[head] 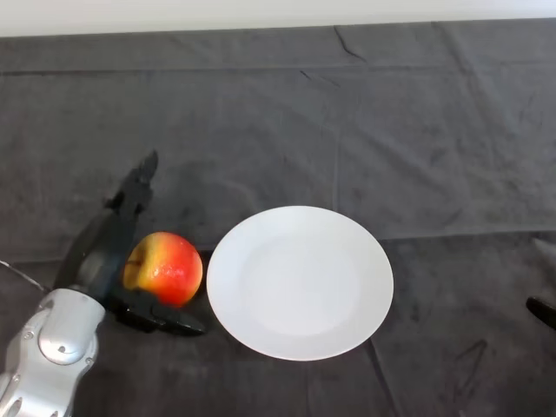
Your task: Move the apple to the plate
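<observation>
So you've got the dark cloth [278,113] over the whole table, and the white plate [300,282] sits in the near middle of it, empty, so I'll use that as the reference.

The arm [52,347] comes in from the plate's left, silver-grey, low in the view. The hand [109,252] is just left of the plate and wrapped loosely around the apple [163,268]: long fingers [137,187] stretch away on the apple's far-left side and look mostly straight, while the thumb [165,320] lies underneath on the near side. It's a wide-open cradle, not a clamp. I can't tell if anything is pressing on the fruit yet.

The apple is on the cloth right beside the plate's left rim, close enough that it's nearly touching, red with a yellow patch facing the palm.

Handling-wise, my guess: it's firm, moderately heavy for its size, smooth and waxy, and round, so it'll want to roll or squirt out of a lopsided pinch. You'd want to close around its widest part, thumb opposite fingers. It'll bruise if squeezed hard, but it won't break. Short trip to the plate anyway.
</observation>
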`<move>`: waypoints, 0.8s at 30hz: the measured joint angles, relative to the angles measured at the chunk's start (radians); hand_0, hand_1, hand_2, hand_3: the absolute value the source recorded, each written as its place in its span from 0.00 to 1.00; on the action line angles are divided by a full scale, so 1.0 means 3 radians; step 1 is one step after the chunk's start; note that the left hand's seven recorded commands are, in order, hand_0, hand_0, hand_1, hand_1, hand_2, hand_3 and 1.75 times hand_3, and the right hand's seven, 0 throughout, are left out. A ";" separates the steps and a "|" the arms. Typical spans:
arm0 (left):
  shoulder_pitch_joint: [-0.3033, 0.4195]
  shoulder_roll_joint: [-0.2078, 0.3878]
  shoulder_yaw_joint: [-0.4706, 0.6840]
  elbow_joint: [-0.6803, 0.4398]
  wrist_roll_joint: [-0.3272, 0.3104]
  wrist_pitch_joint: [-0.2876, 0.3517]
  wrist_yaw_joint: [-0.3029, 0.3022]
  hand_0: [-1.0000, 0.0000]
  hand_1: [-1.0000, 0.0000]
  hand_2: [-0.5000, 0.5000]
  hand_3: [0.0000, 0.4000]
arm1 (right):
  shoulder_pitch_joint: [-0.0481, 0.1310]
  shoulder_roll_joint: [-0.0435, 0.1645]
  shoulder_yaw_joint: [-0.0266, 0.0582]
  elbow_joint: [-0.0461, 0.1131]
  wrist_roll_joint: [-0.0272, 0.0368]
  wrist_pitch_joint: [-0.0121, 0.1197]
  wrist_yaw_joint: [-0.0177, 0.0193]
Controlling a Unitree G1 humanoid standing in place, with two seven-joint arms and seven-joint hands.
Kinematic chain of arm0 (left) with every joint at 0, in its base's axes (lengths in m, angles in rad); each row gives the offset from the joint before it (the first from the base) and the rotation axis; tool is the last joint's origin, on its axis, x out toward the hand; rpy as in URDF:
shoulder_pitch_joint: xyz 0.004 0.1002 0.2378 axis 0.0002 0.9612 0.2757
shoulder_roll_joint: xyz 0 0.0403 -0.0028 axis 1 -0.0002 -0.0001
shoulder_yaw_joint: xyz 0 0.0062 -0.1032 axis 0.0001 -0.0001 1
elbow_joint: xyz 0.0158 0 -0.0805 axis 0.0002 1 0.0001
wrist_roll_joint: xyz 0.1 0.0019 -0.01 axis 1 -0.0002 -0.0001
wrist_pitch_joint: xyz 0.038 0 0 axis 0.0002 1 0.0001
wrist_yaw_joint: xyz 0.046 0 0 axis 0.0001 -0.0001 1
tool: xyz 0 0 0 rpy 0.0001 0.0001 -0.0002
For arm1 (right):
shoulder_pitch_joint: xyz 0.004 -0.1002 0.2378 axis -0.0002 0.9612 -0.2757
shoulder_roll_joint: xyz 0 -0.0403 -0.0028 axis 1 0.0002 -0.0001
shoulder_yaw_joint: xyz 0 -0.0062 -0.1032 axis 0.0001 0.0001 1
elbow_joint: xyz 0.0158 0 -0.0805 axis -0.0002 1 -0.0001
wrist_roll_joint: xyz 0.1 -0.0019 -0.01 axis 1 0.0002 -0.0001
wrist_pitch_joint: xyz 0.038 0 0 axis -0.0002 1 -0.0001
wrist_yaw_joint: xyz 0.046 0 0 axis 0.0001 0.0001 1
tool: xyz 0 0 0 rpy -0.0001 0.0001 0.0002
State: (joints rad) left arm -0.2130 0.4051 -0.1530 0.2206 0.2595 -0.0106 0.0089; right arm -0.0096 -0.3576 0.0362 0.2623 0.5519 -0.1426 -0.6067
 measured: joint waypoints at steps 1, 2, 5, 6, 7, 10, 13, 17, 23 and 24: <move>0.0000 0.0000 0.0000 0.0000 0.0001 0.0008 -0.0003 1.00 0.78 0.61 0.22 | 0.0000 0.0000 0.0000 0.0000 0.0000 0.0000 0.0000; 0.0000 0.0000 0.0000 0.0000 0.0001 0.0030 -0.0006 1.00 0.27 0.86 0.73 | 0.0000 0.0000 0.0000 0.0000 0.0000 0.0000 0.0000; 0.0000 0.0000 0.0000 0.0000 0.0002 0.0079 -0.0031 0.00 0.00 0.50 1.00 | 0.0000 0.0000 0.0000 0.0000 0.0000 0.0000 0.0000; 0.0000 0.0000 0.0000 0.0000 0.0002 0.0101 -0.0036 0.00 0.00 0.50 1.00 | 0.0000 0.0000 0.0000 0.0000 0.0000 0.0000 0.0000; 0.0000 0.0001 0.0000 0.0000 0.0003 0.0118 -0.0054 0.00 0.00 0.50 1.00 | 0.0000 0.0000 0.0000 0.0000 0.0000 0.0000 0.0000; 0.0000 0.0001 -0.0004 0.0000 0.0004 0.0162 -0.0064 0.00 0.00 0.50 1.00 | 0.0000 0.0000 0.0000 0.0000 0.0000 0.0000 0.0000; -0.0001 0.0001 -0.0004 0.0000 0.0005 0.0170 -0.0064 0.00 0.00 0.50 1.00 | 0.0000 0.0000 0.0000 0.0000 0.0000 0.0000 0.0000; -0.0003 0.0001 -0.0004 -0.0014 0.0005 0.0200 -0.0068 0.00 0.00 0.50 1.00 | 0.0000 0.0000 0.0000 0.0000 0.0000 0.0000 0.0000; -0.0003 0.0005 -0.0004 -0.0096 0.0009 0.0328 -0.0133 0.00 0.00 0.50 1.00 | 0.0000 0.0000 0.0000 0.0000 0.0000 0.0000 0.0000; -0.0002 0.0006 -0.0004 -0.0132 0.0012 0.0372 -0.0146 0.00 0.00 0.50 1.00 | 0.0000 0.0000 0.0000 0.0000 0.0000 0.0000 0.0000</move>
State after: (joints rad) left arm -0.2137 0.4068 -0.1541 0.1810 0.2631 0.1009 -0.0349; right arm -0.0096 -0.3576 0.0361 0.2623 0.5519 -0.1426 -0.6067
